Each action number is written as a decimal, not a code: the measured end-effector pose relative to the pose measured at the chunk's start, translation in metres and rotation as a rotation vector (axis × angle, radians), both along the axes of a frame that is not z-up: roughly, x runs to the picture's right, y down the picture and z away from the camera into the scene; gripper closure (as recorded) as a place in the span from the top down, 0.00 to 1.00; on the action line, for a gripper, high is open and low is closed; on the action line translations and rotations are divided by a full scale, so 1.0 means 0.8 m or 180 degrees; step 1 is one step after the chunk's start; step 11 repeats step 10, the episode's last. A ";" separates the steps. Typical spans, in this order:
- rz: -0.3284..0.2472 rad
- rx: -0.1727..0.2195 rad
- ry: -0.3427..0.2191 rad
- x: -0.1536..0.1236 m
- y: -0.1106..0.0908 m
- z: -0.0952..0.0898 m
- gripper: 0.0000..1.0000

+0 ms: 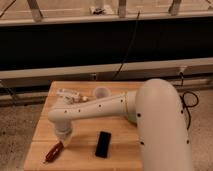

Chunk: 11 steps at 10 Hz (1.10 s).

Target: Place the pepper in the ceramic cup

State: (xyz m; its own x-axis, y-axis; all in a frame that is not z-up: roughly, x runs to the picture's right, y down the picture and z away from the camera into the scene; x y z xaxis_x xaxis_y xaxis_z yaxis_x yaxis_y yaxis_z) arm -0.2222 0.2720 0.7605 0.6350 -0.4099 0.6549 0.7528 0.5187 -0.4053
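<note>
The pepper (52, 151), small, dark red and tapered, lies near the front left corner of the wooden table (125, 155). My gripper (61, 143) is at the end of the white arm, pointing down, right at the pepper's upper right end. I cannot tell whether it touches or holds the pepper. The ceramic cup (101, 92), small, whitish and round, stands upright at the back middle of the table, well away from the gripper.
A flat black slab (103, 144) lies to the right of the gripper. A white patterned packet (67, 95) lies at the back left, with a small pale piece (85, 99) beside it. The table's left and front edges are close to the pepper.
</note>
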 end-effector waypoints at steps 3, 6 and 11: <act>0.0088 0.0126 0.0021 0.017 -0.049 -0.021 0.00; 0.0216 0.0301 0.0034 0.046 -0.106 -0.050 0.00; 0.0355 0.0492 0.0135 0.090 -0.184 -0.060 0.00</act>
